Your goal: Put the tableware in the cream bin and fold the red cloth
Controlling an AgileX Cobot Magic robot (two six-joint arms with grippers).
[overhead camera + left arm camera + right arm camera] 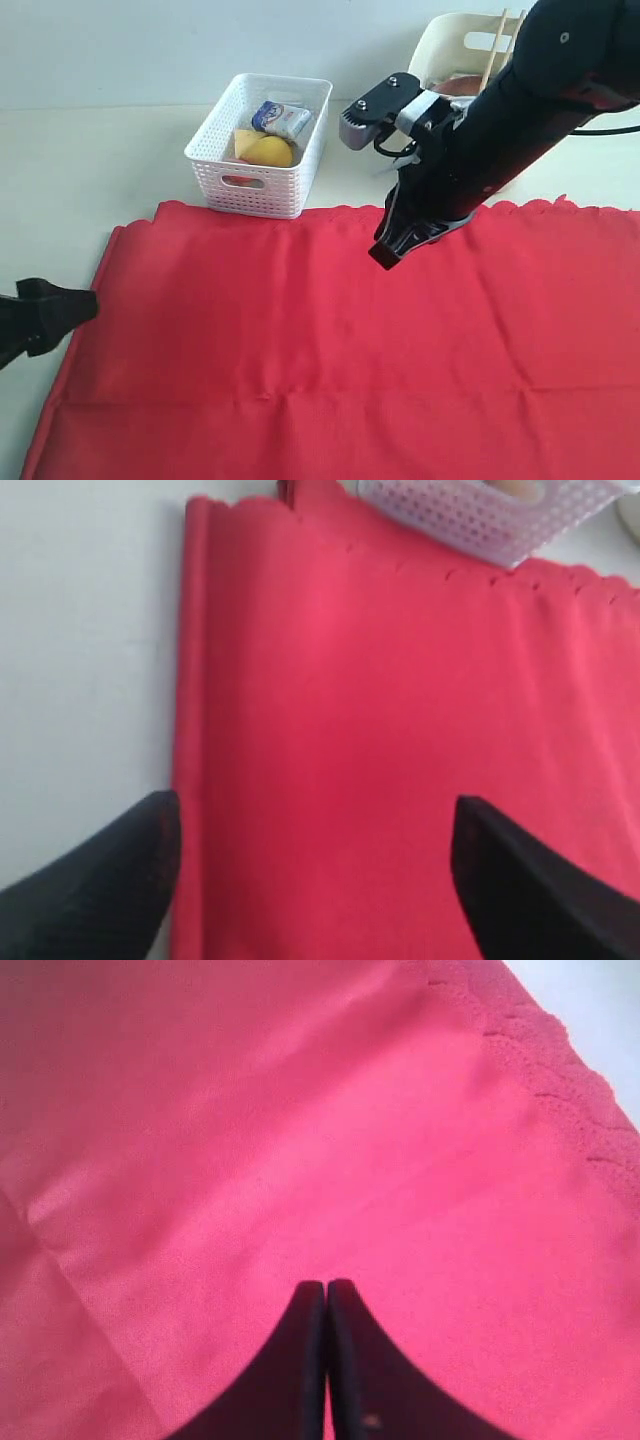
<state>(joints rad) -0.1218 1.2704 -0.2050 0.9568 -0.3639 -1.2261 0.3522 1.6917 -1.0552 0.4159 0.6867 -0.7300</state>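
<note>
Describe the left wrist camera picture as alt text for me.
The open left pincer straddles the side edge of the red cloth, one finger above the pale table. A white perforated basket stands by the cloth's scalloped edge.

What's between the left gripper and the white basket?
Only the red cloth, flat with nothing on it, runs from the open left gripper to the white basket; the left wrist view shows it.

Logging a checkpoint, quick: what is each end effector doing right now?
Left end effector: open, holding nothing, over the red cloth.
Right end effector: closed, holding nothing.
</note>
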